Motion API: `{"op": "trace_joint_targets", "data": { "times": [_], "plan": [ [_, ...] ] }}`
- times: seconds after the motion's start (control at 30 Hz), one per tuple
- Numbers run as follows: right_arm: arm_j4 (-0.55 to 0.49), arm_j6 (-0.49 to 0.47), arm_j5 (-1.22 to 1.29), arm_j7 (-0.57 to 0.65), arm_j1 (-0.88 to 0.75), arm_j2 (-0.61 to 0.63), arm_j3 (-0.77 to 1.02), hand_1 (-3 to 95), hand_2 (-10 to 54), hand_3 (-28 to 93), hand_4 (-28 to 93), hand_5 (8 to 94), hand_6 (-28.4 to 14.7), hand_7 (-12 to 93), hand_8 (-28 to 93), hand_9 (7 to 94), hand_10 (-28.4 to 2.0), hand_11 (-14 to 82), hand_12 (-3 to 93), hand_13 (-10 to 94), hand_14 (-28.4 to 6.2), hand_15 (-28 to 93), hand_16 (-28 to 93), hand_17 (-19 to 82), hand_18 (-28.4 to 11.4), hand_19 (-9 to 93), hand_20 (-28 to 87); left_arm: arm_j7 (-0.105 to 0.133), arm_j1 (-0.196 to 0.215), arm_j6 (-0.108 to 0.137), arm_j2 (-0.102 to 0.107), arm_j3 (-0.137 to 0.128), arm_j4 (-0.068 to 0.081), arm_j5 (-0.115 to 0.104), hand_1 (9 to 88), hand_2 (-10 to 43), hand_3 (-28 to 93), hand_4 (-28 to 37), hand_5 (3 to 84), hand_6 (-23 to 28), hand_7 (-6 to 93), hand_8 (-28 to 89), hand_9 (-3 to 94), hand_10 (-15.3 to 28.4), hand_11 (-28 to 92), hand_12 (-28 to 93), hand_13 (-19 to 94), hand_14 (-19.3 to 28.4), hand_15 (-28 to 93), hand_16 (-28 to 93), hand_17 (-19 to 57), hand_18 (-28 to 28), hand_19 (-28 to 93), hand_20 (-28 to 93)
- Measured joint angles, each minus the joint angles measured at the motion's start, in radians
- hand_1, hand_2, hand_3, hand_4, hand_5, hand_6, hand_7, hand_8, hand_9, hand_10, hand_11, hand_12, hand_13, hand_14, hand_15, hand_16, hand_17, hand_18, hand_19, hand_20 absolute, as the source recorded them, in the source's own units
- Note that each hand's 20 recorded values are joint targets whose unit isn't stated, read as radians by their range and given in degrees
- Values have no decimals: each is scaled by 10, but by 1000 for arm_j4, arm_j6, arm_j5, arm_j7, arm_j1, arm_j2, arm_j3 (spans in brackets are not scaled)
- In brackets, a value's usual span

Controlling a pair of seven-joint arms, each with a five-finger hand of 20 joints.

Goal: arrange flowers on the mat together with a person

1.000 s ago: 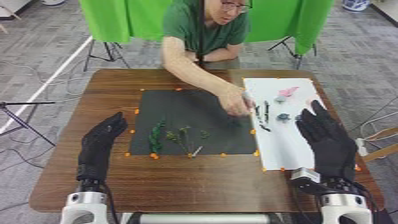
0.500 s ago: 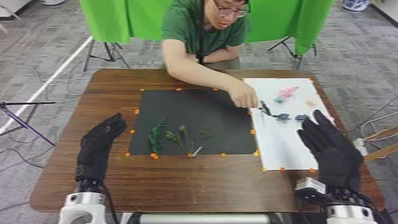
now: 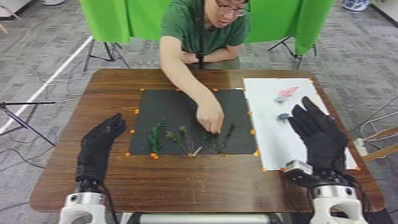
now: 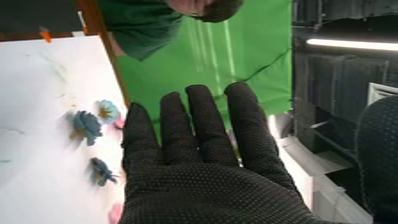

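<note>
In my head view, a person's hand (image 3: 210,119) works among greenery (image 3: 156,137) on the dark mat (image 3: 178,106), probably setting leaves before blooms. My left hand (image 3: 98,142) is open and empty, clear of that work. In the right wrist view, my right hand (image 4: 200,187) spreads open, empty, beside blue flowers (image 4: 86,125) on white paper (image 4: 35,165), likely poised to pick.

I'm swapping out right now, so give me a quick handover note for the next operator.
Left robot hand: open, left of the black mat.
Right robot hand: open, over the white sheet.
Person's hand: over the mat, by green sprigs.
Done: several sprigs lie on the mat.
To do: pink flower and blue flowers on the sheet, probably to be placed.
</note>
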Motion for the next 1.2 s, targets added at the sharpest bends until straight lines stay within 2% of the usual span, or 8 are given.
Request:
{"op": "trace_joint_targets", "data": {
  "times": [0.37, 0.53, 0.6, 0.73, 0.8, 0.93, 1.03, 1.2],
  "plan": [
    [-2, -10, 0, -5, -15, -2, 12, 45, 38, 774, -196, 356, -35, 66, -85, 364, -152, 28, 68, 251, -102, 78, 48, 140, -109, 3, 221, -1, -1, -2, 0, -1, 0, 1, 291, -52, 650, -175, 471, 31, 136, -66, 433, 126, 153, 134, 340, 160, 113, 14, 65, 86, 17, 165],
    [-2, -15, -1, -8, -28, -1, 16, 114, -43, 764, -187, 344, -31, 75, -84, 363, -151, 33, 84, 258, -103, 89, 57, 146, -118, 29, 235, -2, 0, -2, 0, -1, 0, 1, 291, -52, 650, -174, 472, 31, 135, -66, 433, 126, 153, 133, 340, 160, 114, 14, 65, 86, 17, 165],
    [-1, -8, -9, -7, -26, 2, 10, 150, -79, 750, -195, 335, -28, 87, -87, 370, -149, 34, 100, 279, -108, 100, 76, 157, -130, 85, 254, -2, 0, -2, 0, -1, 0, 1, 292, -51, 648, -175, 471, 32, 135, -66, 433, 126, 153, 133, 340, 159, 114, 14, 65, 86, 17, 165],
    [0, 83, -142, 46, 0, 31, -29, 213, -95, 719, -236, 372, -33, 128, -101, 435, -151, 74, 131, 423, -124, 140, 136, 224, -147, 314, 310, -2, 0, -2, 0, -1, 0, 1, 292, -51, 648, -173, 471, 32, 135, -66, 432, 126, 152, 134, 339, 159, 113, 14, 65, 86, 17, 165],
    [0, 186, -288, 133, 30, 65, -71, 274, -95, 700, -257, 429, -37, 134, -104, 503, -148, 117, 143, 559, -133, 182, 168, 320, -149, 471, 338, -2, 0, -1, 0, -1, 0, 1, 291, -51, 648, -173, 472, 32, 135, -66, 433, 126, 152, 134, 340, 159, 113, 14, 65, 86, 17, 165],
    [1, 313, -530, 388, 110, 148, -124, 317, -95, 693, -273, 494, -28, 145, -106, 584, -146, 154, 154, 658, -121, 266, 186, 373, -160, 601, 357, -2, -1, -1, 0, -2, 0, 1, 292, -51, 647, -174, 472, 32, 135, -66, 433, 126, 153, 134, 340, 159, 112, 13, 65, 86, 17, 165],
    [15, 277, -624, 523, 174, 205, -119, 342, -95, 680, -280, 538, -20, 142, -106, 652, -151, 165, 160, 715, -113, 315, 199, 398, -169, 675, 369, -3, -2, -2, 1, -1, 0, 1, 291, -51, 648, -173, 472, 32, 134, -66, 433, 127, 153, 134, 339, 158, 112, 13, 65, 86, 17, 165],
    [73, 31, -862, 620, 287, 298, -123, 368, -95, 664, -282, 567, -12, 137, -102, 712, -150, 169, 165, 779, -94, 354, 217, 435, -172, 740, 378, -5, -3, -1, 2, -1, 0, 1, 293, -50, 646, -174, 472, 32, 134, -66, 433, 127, 153, 134, 339, 159, 114, 14, 64, 86, 17, 166]
  ]
}}
